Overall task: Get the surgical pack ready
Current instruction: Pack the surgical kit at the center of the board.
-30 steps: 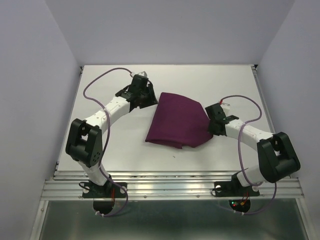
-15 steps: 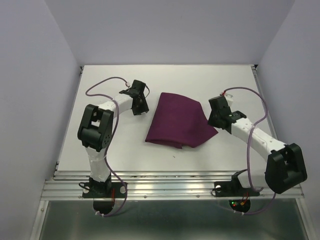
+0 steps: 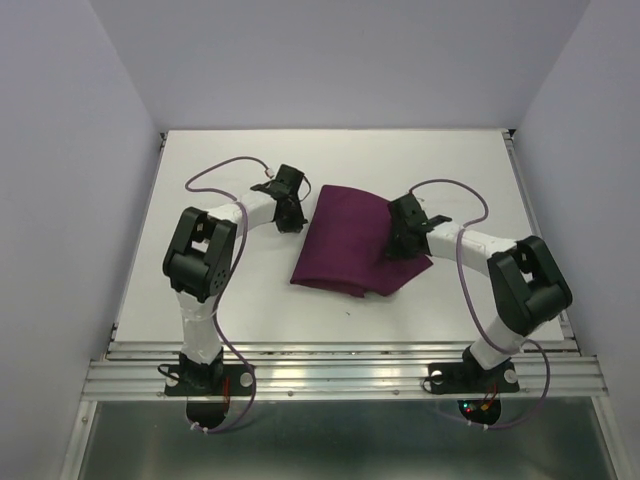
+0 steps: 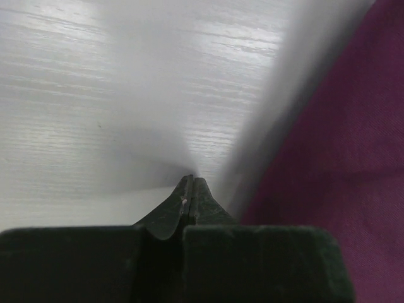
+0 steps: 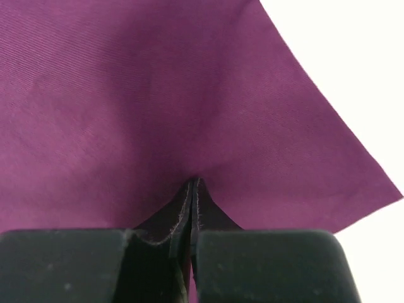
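Seeing the purple drape folded into a flat, roughly four-sided bundle, lying mid-desk between the two arms.

Left fingers: pressed together, nothing between them. They are low over bare desk just beside the drape's left edge, not on the cloth. The left wrist view shows the tips over the white desk, with the drape off to the right.

Right fingers: also together, over the right part of the drape, inside its edge. In the right wrist view the tips point down at the cloth, and the fabric dimples slightly around them. Can't tell whether they're touching it or whether any fabric is pinched. The drape's right corner runs out onto the desk.
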{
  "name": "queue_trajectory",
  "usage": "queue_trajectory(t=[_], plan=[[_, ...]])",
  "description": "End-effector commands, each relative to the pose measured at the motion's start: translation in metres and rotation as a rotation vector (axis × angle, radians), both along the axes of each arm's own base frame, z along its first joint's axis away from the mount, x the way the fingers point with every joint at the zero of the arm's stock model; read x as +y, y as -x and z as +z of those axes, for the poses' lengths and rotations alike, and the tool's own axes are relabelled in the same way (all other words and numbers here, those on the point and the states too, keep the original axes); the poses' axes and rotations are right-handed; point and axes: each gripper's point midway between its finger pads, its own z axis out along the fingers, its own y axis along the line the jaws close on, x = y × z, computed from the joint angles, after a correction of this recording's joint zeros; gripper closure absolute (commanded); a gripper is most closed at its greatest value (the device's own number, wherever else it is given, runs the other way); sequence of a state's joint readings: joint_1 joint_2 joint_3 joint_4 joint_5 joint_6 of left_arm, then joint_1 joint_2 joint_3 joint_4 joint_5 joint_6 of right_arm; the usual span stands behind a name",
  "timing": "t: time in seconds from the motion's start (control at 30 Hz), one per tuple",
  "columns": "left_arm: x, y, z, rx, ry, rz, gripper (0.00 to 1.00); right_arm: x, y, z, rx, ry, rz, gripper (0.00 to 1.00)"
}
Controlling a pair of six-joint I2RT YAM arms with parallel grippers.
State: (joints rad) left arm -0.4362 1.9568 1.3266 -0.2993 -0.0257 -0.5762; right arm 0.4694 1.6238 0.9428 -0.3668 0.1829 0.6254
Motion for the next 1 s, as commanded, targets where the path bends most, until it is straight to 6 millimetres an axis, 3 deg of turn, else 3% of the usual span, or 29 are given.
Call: queue_trajectory(t=[0.0,0.17,0.43,0.67,0.73,0.8,0.9,0.97], plan=[[-0.029,-0.005,0.015,-0.043,0.037,-0.048,1.00,0.031,-0.023,0.010,-0.057,-0.060,0.032,0.99],[-0.068,0.013,0.024,-0.050,0.065,-0.099,1.00,0.039,-0.022,-0.007,-0.022,-0.039,0.041,0.99],[-0.091,0.013,0.057,-0.101,0.103,-0.122,1.00,0.048,-0.015,-0.025,0.013,-0.019,0.065,0.99],[-0.109,0.018,0.057,-0.088,0.119,-0.152,1.00,0.074,-0.010,-0.036,0.033,-0.005,0.126,0.99],[-0.104,0.018,0.058,-0.092,0.096,-0.138,1.00,0.071,-0.011,-0.032,0.036,0.014,0.111,0.99],[-0.087,0.016,0.065,-0.114,0.036,-0.100,1.00,0.055,-0.011,-0.025,0.012,0.081,0.084,0.99],[-0.063,0.010,0.084,-0.154,0.005,-0.061,1.00,0.025,-0.011,-0.003,-0.043,0.116,0.029,0.99],[-0.048,0.007,0.089,-0.166,-0.011,-0.043,1.00,0.007,-0.012,0.019,-0.093,0.106,-0.001,0.94]])
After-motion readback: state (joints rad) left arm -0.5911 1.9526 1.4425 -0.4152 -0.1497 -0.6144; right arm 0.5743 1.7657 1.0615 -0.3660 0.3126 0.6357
